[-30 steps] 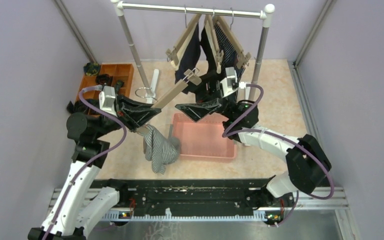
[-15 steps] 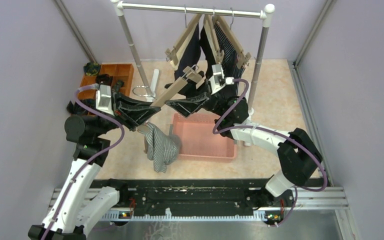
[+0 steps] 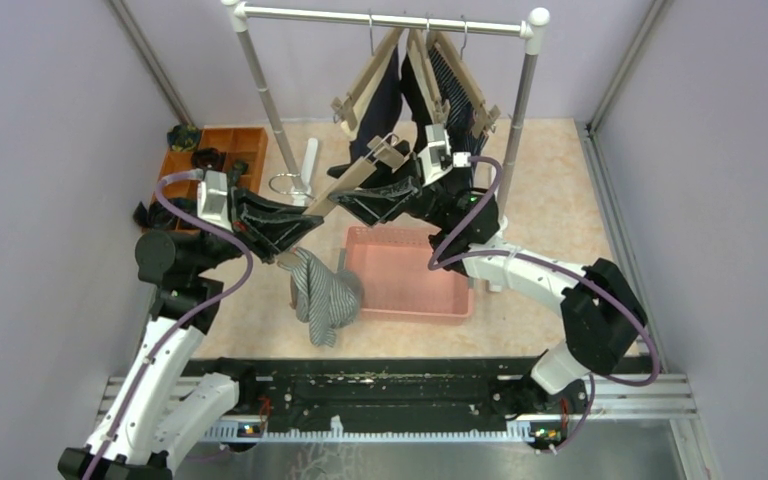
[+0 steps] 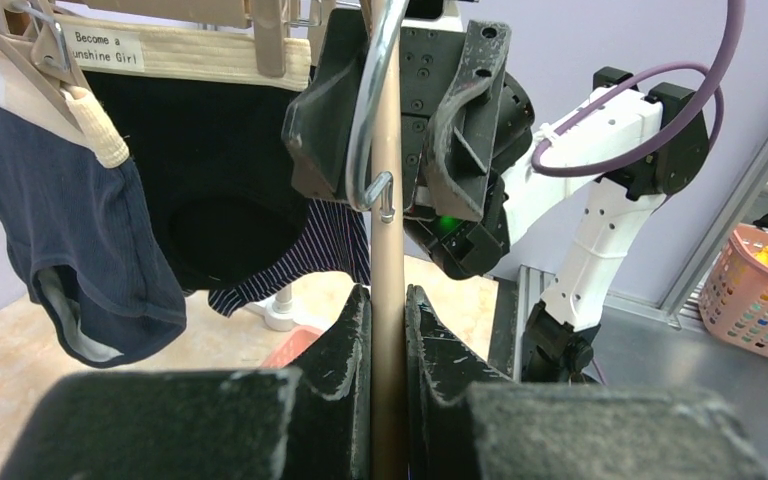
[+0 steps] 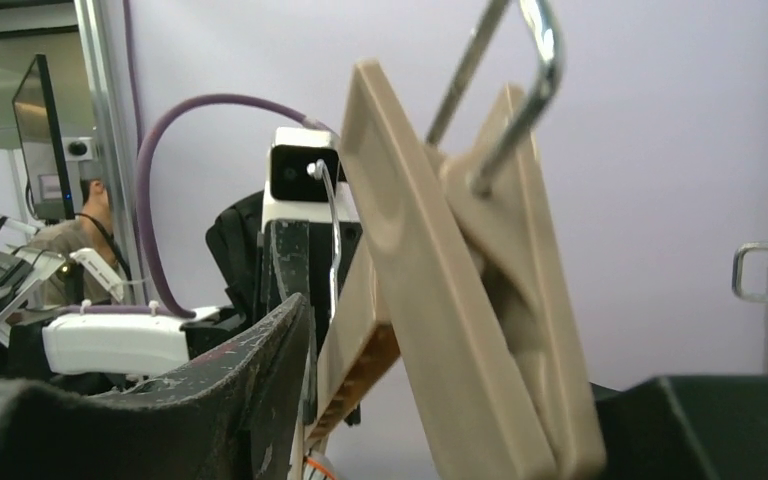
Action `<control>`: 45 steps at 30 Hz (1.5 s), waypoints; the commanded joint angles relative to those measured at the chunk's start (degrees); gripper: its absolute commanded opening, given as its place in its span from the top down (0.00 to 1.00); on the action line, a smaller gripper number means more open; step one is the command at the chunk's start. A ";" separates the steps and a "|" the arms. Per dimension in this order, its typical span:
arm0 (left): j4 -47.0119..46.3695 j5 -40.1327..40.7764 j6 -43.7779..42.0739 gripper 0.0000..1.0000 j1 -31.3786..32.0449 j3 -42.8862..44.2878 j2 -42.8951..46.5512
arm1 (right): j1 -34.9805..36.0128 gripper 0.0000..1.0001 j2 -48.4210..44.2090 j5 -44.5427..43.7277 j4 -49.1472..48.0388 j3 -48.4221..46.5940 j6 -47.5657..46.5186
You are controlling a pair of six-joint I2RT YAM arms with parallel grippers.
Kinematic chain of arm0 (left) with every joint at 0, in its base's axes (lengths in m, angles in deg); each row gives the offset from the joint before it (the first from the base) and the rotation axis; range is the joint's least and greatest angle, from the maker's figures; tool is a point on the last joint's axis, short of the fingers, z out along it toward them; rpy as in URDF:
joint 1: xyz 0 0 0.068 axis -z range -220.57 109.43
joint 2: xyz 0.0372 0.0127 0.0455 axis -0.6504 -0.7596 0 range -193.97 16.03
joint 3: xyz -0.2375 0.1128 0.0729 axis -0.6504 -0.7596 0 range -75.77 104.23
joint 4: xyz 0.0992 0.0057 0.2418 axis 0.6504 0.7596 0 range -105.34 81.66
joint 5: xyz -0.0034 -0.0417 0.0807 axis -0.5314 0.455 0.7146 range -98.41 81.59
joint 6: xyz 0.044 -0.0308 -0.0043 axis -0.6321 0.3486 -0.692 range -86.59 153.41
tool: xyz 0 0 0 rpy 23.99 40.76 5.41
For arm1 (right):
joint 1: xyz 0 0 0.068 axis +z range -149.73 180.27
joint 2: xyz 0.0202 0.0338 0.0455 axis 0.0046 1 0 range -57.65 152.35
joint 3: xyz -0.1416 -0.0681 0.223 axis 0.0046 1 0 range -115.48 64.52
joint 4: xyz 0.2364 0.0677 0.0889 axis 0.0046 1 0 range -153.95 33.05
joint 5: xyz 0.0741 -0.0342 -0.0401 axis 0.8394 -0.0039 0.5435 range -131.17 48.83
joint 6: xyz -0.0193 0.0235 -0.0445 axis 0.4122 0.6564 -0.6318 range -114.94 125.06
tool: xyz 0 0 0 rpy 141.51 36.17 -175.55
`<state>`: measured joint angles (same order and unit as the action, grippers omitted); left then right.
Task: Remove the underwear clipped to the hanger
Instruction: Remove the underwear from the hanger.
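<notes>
One hanger point(image 3: 345, 183) is off the rail point(image 3: 390, 20) and held slantwise above the table. The grey striped underwear point(image 3: 322, 295) hangs from its lower end, just beside the left rim of the pink basket point(image 3: 410, 314); whether it touches the rim I cannot tell. My left gripper point(image 3: 295, 228) is clamped hard on the wooden bar, low down near the cloth. I judge this hold is meant to steady the hanger while my other arm works. My right gripper point(image 3: 360, 195) is at the upper end, jaws roughly half open and set on either side of the clip point(image 5: 480, 330). It has no firm hold on anything, and I cannot tell whether the pads touch the wood. No cloth shows at that upper clip, so the garment appears pinned at the lower end only. The navy underwear point(image 4: 70, 220), black underwear point(image 4: 210, 180) and striped navy underwear point(image 4: 320, 245) hang clipped on the rail, close behind my right wrist. The clip's small wire loop is close by my right fingers and could snag. The left post point(image 3: 265, 90) stands near the raised end. Open room lies downward and over the basket, so I judge the cloth should drop there.
</notes>
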<state>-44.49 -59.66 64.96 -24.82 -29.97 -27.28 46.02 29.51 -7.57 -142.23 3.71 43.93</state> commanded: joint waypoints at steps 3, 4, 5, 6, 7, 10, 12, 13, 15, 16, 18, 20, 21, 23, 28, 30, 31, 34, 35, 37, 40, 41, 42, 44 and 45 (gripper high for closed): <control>-1.60 -0.28 -0.13 1.00 0.25 -0.11 0.57 | 0.39 0.63 -2.74 -0.37 -0.29 -3.78 -1.59; -1.54 -0.32 -0.22 1.00 0.25 -0.16 0.57 | 0.39 0.72 -2.77 -0.52 -0.11 -3.71 -1.70; -1.46 -0.23 -0.38 1.00 0.25 -0.26 0.58 | 0.39 0.85 -2.78 -0.45 0.33 -3.77 -1.75; -1.30 -0.15 -0.41 1.00 0.25 -0.27 0.46 | 0.39 0.95 -2.82 -0.64 0.88 -3.78 -1.86; -1.08 0.01 -0.62 1.00 0.29 -0.31 0.45 | 0.39 1.00 -2.86 -0.82 1.05 -3.72 -1.88; -0.83 0.17 -0.83 1.00 0.34 -0.34 0.43 | 0.37 1.00 -2.87 -0.61 1.36 -3.50 -1.96; -0.70 0.14 -0.90 1.00 0.34 -0.13 0.35 | 0.38 1.00 -3.02 -0.69 2.01 -3.52 -2.28; -0.43 0.03 -1.07 1.00 0.31 0.01 0.29 | 0.39 1.00 -3.15 -0.58 2.14 -3.48 -2.55; 1.17 -0.29 -1.90 0.94 0.34 0.52 0.13 | 0.39 1.00 -3.79 -0.63 2.59 -3.43 -3.54; 2.63 -0.26 -2.88 0.89 0.34 1.06 0.14 | 0.39 1.00 -4.20 -0.83 4.40 -3.43 -4.27; 4.74 -1.06 -4.66 0.78 0.34 2.65 0.12 | 0.42 1.00 -5.19 -1.22 5.64 -3.03 -5.72; 3.62 -3.16 -4.56 0.72 0.34 3.83 -0.05 | 0.34 1.00 -6.23 -2.00 6.38 -2.43 -7.19; 2.06 -4.00 -4.15 0.70 0.34 4.44 -0.22 | 0.37 1.00 -6.51 -1.97 6.91 -2.45 -7.75; 0.92 -5.61 -4.17 0.69 0.33 6.96 -0.85 | 0.38 1.00 -6.75 -1.83 7.63 -2.63 -8.31; 6.17 -8.01 -7.58 0.71 0.34 15.68 -3.71 | 0.43 1.00 -6.94 -1.25 8.33 -3.38 -8.72; 11.74 -7.98 -11.82 0.71 0.33 17.32 -3.55 | 0.35 1.00 -7.51 -1.25 9.61 -3.96 -9.46; 14.56 -7.77 -14.08 0.71 0.34 17.50 -3.27 | 0.30 1.00 -7.99 -1.20 10.50 -4.30 -10.05; 18.94 -6.77 -17.68 0.72 0.34 16.64 -2.01 | 0.24 1.00 -9.61 -1.43 12.88 -4.54 -12.11; 19.71 -6.96 -18.31 0.74 0.34 16.39 -1.77 | 0.17 1.00 -10.16 -1.68 13.56 -4.43 -12.72; 21.71 -7.24 -19.63 0.74 0.32 16.25 -1.25 | -0.32 1.00 -11.61 -2.24 14.07 -3.85 -13.36; 25.19 -6.39 -22.70 0.74 0.34 16.42 -0.36 | -1.68 1.00 -12.98 -2.90 11.68 -2.43 -11.99; 26.63 -5.14 -23.72 0.74 0.34 16.62 0.01 | -2.25 1.00 -13.27 -3.39 9.75 -1.67 -10.58; 28.17 -3.33 -24.45 0.74 0.34 16.82 0.48 | -2.70 1.00 -13.32 -3.92 7.50 -0.77 -8.84; 29.75 -1.13 -25.85 0.76 0.31 16.30 1.87 | -3.08 1.00 -13.11 -5.65 2.66 1.81 -6.53; 30.85 -0.09 -26.94 0.77 0.33 15.88 2.62 | -3.19 1.00 -13.00 -6.35 0.39 3.20 -5.87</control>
<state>-19.33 -63.81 43.34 -24.80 -14.36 -26.97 43.84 18.75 -9.67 -130.10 3.55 34.25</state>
